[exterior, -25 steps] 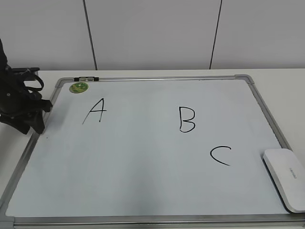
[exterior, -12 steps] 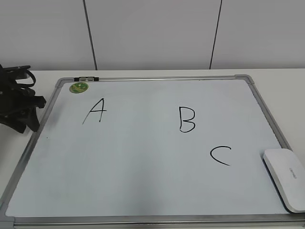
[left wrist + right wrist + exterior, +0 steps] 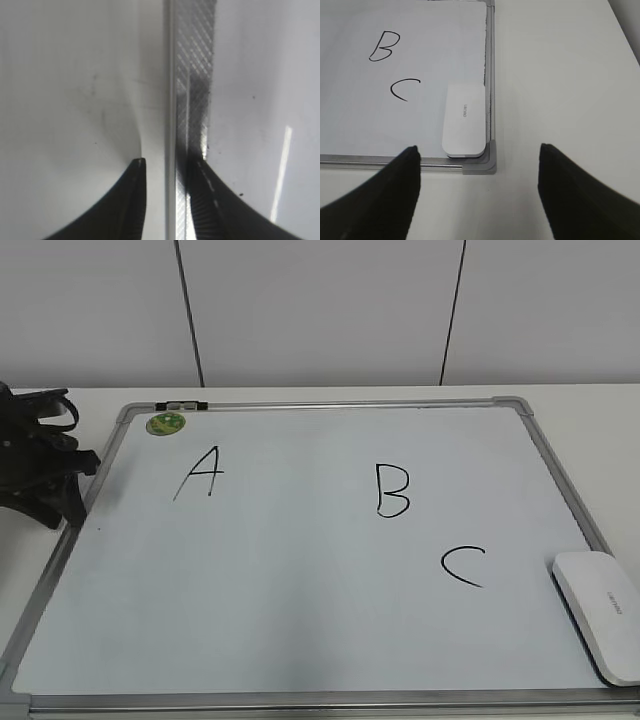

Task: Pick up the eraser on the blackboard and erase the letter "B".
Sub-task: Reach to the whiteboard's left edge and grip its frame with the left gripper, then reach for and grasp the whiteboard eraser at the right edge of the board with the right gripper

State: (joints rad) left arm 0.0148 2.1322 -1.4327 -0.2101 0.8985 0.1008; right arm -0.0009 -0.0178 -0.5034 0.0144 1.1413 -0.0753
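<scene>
Since the earlier frames the left gripper (image 3: 45, 465), a dark shape at the far left edge of the exterior view, has barely moved and still sits by the left frame rail; nothing else has shifted. The blackboard (image 3: 563, 480) is unobstructed, and the erasing has not begun. The eraser (image 3: 600, 612) lies flat in the lower right of the exterior view, untouched, just beside the right frame rail, with the letter "C" (image 3: 462, 566) to its left. The letter "B" (image 3: 392, 490) is fully intact near the middle of the board, up and left of the eraser, and the "A" (image 3: 200, 472) sits toward the upper left below a small green magnet (image 3: 165, 423). In the right wrist view the right gripper (image 3: 479, 170) has its fingers spread wide and empty, apparently hovering above the white desk (image 3: 560, 75), with the eraser between and beyond them. In the left wrist view the left fingers stand narrowly apart astride the frame rail; whether they touch it is hard to tell.
</scene>
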